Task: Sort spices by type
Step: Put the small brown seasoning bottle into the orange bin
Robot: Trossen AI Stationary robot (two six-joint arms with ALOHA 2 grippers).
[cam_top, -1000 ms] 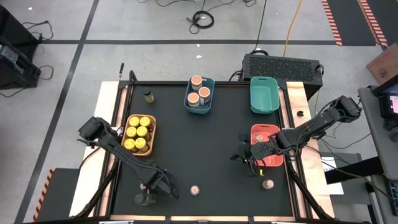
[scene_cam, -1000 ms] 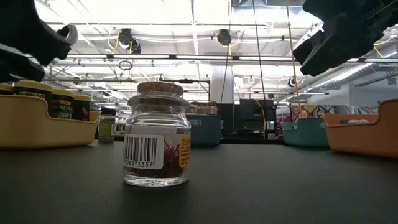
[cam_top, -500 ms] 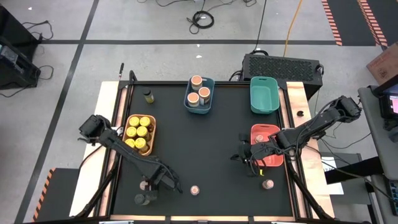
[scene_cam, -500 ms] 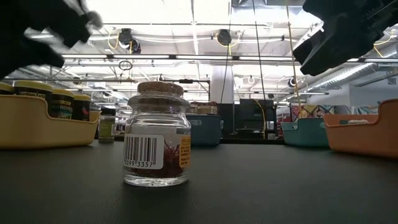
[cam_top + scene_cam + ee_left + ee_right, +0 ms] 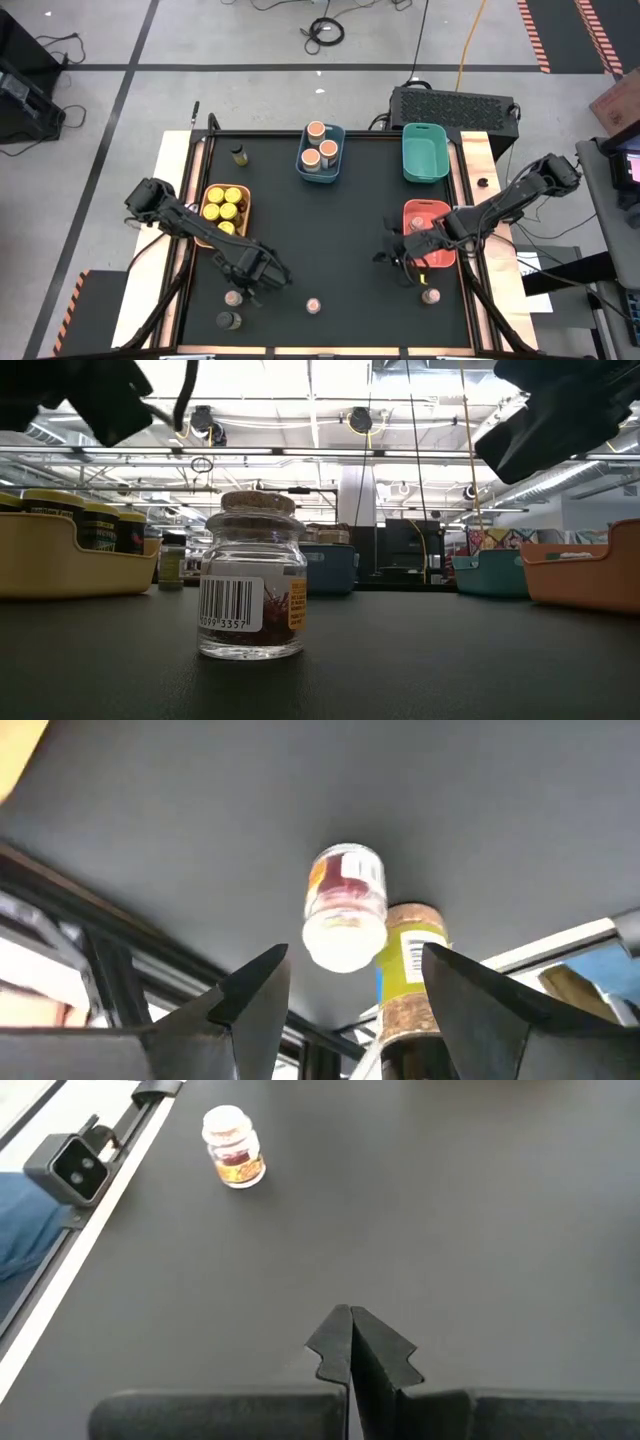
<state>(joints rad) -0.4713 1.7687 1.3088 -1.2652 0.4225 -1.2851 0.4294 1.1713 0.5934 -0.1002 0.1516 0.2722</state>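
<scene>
Left gripper [image 5: 262,272] released and empty above the near-left of the surface [image 5: 330,220], jaws framing a pinkish-topped jar [image 5: 345,906] beside an olive jar [image 5: 407,960] — best lowered squarely over the pinkish one alone, clear of its neighbour — right gripper [image 5: 350,1342] clenched, idle.

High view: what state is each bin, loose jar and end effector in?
Orange bin: yellow-lidded jars inside.
Blue bin: three tan-topped jars.
Teal bin: empty.
Left end effector: open, holding nothing.
Right end effector: shut, holding nothing.
Cork-topped jar: upright, loose.
</scene>
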